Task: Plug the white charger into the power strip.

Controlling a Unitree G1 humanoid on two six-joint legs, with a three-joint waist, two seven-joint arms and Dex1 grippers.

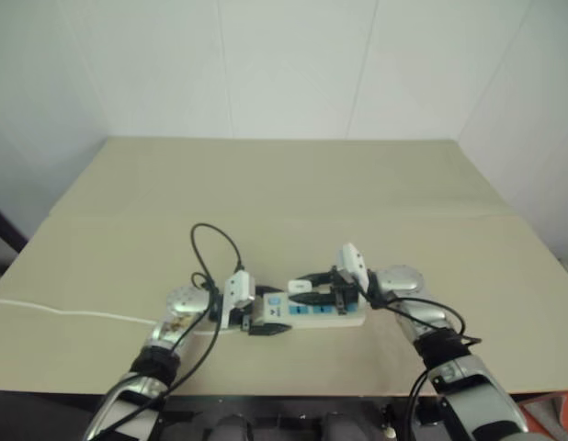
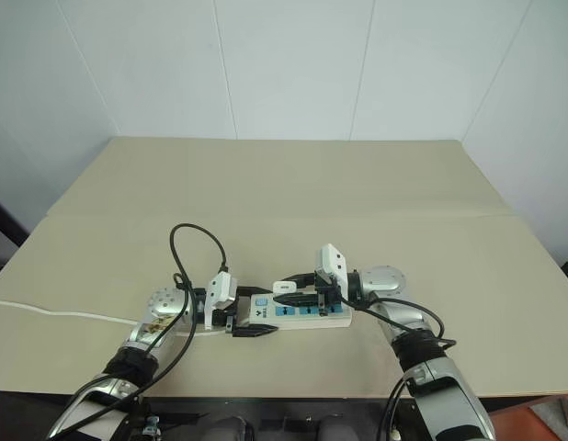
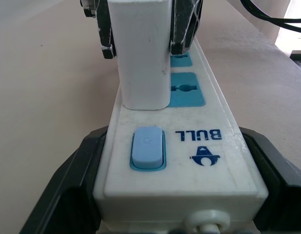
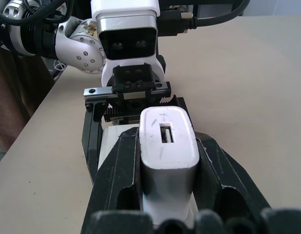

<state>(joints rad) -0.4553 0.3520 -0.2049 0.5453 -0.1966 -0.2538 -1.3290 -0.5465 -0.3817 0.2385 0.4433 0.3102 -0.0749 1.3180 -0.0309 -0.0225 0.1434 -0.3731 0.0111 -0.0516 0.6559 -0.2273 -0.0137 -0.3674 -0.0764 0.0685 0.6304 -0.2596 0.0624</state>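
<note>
The power strip [image 1: 328, 318] lies on the table near its front edge, switch end toward my left arm. My left gripper [image 1: 266, 325] has a black finger [image 3: 72, 180] on each side of that switch end, hugging it. The blue switch [image 3: 148, 147] sits just to the left of the white charger [image 3: 143, 58]. The charger [image 4: 167, 141] stands upright on the strip, over the socket closest to the switch, its base against the strip's top face and its prongs hidden. My right gripper [image 1: 308, 294] is shut on the charger's two sides, reaching in from the right.
The strip's thin white cord [image 1: 63, 312] runs off left along the tan table [image 1: 284, 184]. A black cable [image 1: 215, 241] loops above my left wrist. The table's front edge is close below both arms. White walls stand behind.
</note>
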